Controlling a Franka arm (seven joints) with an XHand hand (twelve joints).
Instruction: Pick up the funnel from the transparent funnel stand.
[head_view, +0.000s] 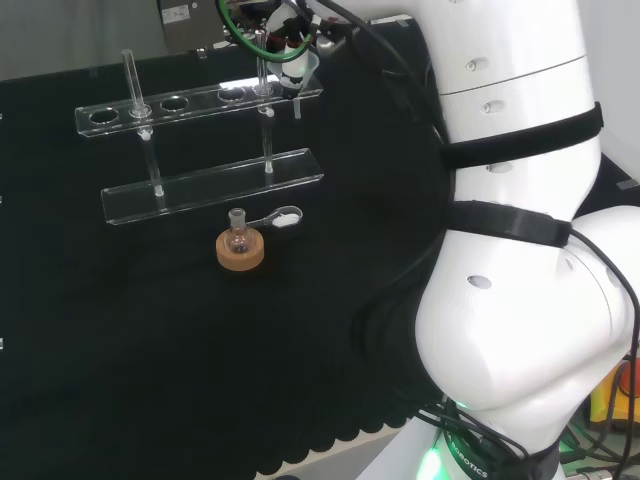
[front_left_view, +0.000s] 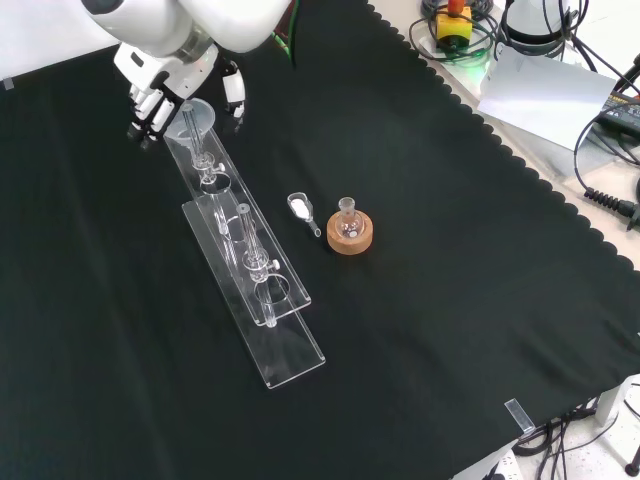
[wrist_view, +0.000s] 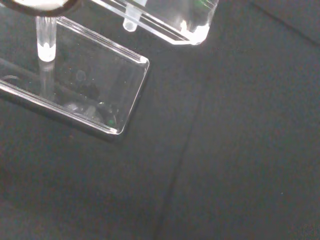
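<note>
The clear funnel (front_left_view: 190, 120) sits in the last hole at the far end of the transparent funnel stand (front_left_view: 262, 300), its stem passing down through the upper shelf. My hand (front_left_view: 170, 75) hovers right over it, with dark fingertips (front_left_view: 142, 128) hanging on one side of the cone and the thumb on the other, small gaps showing between them and the rim. In the head view the hand (head_view: 285, 40) is at the right end of the stand (head_view: 210, 185), above the funnel (head_view: 303, 68). The wrist view looks down on the stand's base plate (wrist_view: 100, 85).
A tall glass tube (front_left_view: 246, 235) stands in another hole of the stand. Beside the stand, a small round flask on a cork ring (front_left_view: 350, 235) and a small scoop of white powder (front_left_view: 299, 207) lie on the cloth. Cables and gear sit past the cloth's scalloped edge (front_left_view: 520, 165).
</note>
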